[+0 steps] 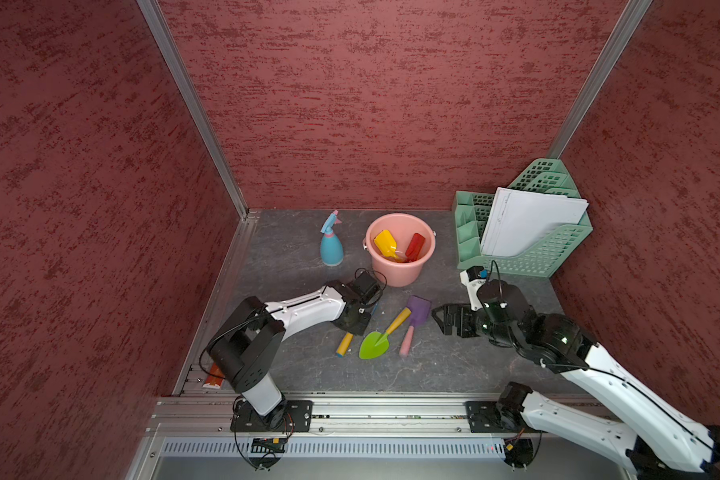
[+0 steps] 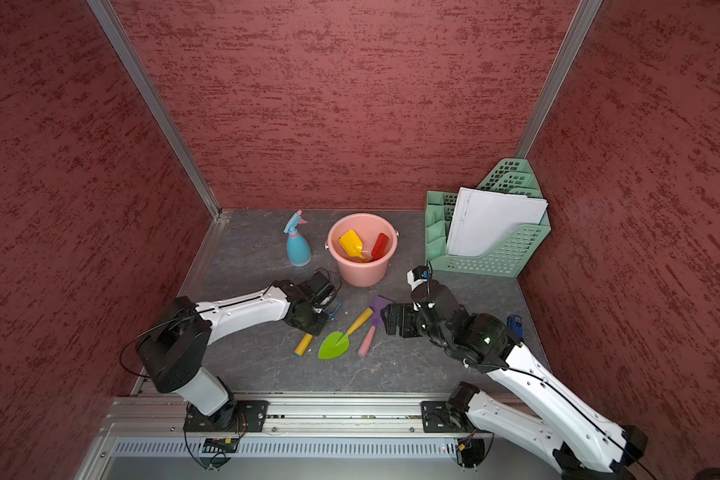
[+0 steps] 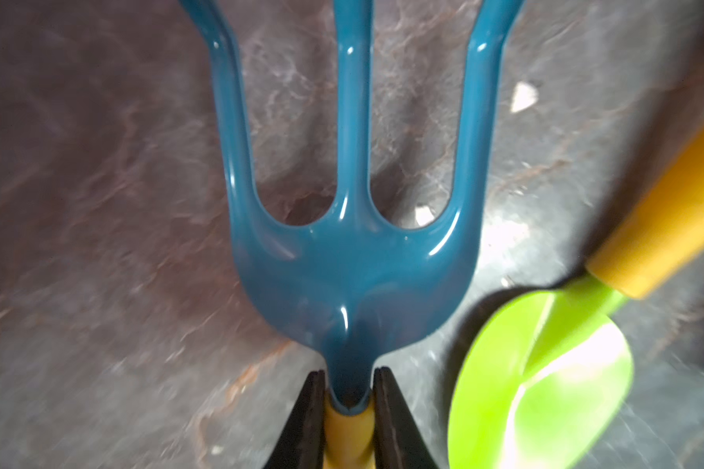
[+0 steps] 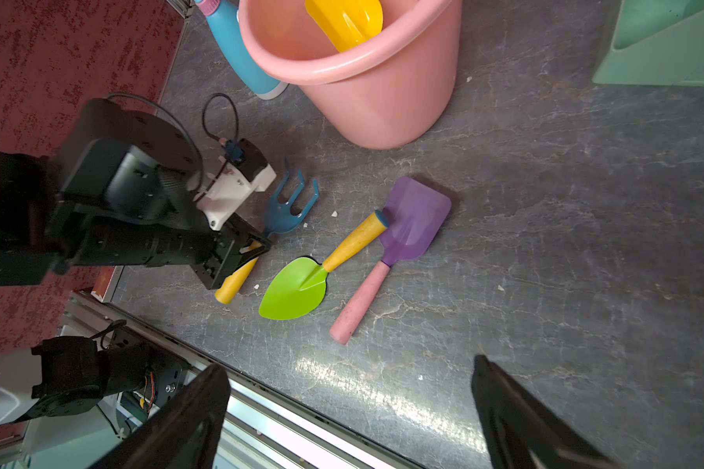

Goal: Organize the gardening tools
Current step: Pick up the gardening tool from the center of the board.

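Sitting pinched inside left claw [image 3: 348, 410]: blue fork [image 3: 350, 276].

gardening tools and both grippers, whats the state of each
blue fork, handle clamped in left gripper
green trowel, loose on table
purple spade, loose on table
yellow scoop, in pink bucket
red trowel, in pink bucket
spray bottle, upright
left gripper, shut on blue fork
right gripper, open, empty
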`<state>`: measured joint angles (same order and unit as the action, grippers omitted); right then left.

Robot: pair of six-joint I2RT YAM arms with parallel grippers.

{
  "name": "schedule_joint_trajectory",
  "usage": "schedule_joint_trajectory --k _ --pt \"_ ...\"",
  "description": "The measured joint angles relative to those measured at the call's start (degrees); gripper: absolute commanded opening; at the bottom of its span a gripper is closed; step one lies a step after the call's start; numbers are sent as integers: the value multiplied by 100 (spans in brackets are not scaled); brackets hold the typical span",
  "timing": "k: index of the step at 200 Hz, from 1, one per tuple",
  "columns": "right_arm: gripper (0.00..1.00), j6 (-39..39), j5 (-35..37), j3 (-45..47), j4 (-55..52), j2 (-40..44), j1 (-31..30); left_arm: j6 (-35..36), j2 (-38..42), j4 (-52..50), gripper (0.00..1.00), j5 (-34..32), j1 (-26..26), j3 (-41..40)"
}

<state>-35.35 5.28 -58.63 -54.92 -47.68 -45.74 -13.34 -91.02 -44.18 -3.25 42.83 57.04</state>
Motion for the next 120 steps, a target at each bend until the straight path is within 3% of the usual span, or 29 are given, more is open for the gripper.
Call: schedule_joint_trajectory --k 34,68,98,120 --pt "98 2 0 0 20 17 0 -59 1274 -186 0 -280 103 24" --pt "98 2 0 11 111 24 0 83 1980 -57 0 -717 326 356" --pt "98 0 -2 59 188 35 0 564 2131 844 0 -977 369 708" --pt "98 -2 0 111 249 72 0 1032 1762 1797 0 -1056 337 1126"
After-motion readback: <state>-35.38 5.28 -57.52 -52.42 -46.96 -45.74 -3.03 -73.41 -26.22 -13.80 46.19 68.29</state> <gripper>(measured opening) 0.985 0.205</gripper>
